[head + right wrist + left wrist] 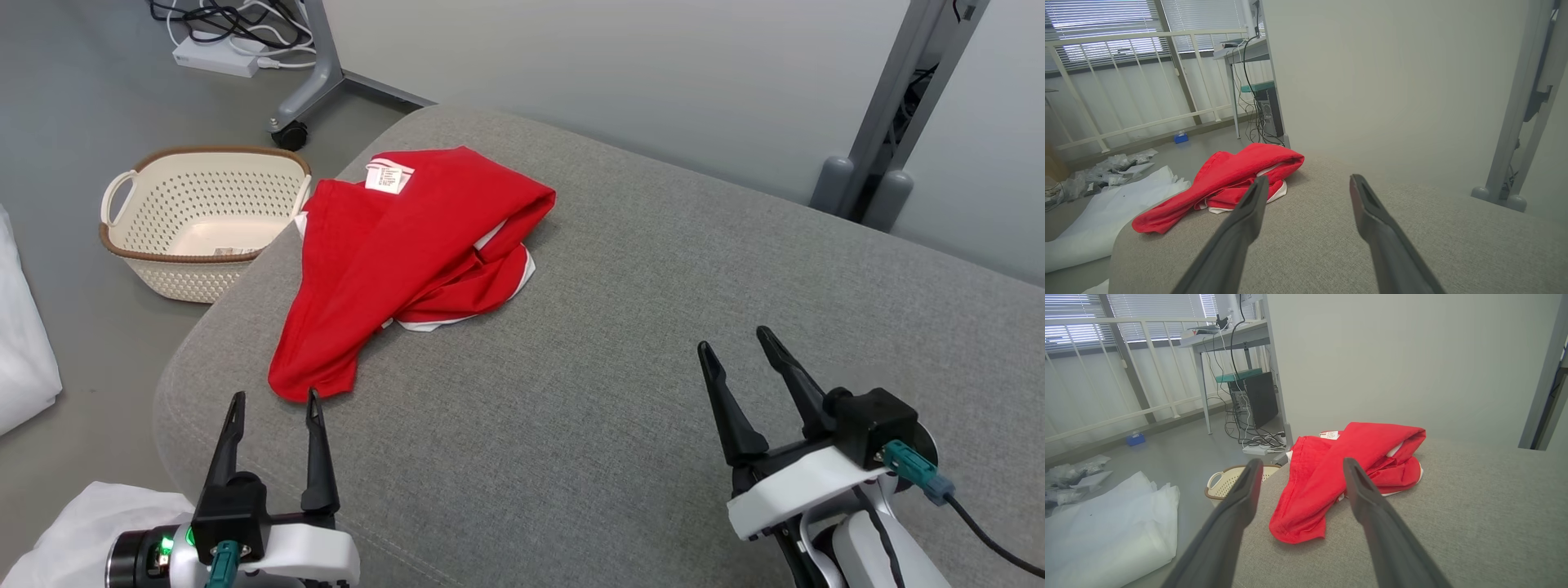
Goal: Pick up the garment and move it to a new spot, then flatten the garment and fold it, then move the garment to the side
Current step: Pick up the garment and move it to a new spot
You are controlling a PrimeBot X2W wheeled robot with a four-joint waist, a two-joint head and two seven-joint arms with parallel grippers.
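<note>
I am lining up the left gripper (276, 394), jaws wide, just short of the near hem of the crumpled red garment (408, 261) lying at the left edge of the grey cushion (620, 343). The right gripper (733, 339), equally wide and empty, is waiting well apart, probably for the lift.

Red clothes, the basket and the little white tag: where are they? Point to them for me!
red garment (384, 269), head view, on the middle of its top layer.
basket (184, 278), head view, on its near outer wall.
white tag (389, 177), head view, on the middle of the tag.
</note>
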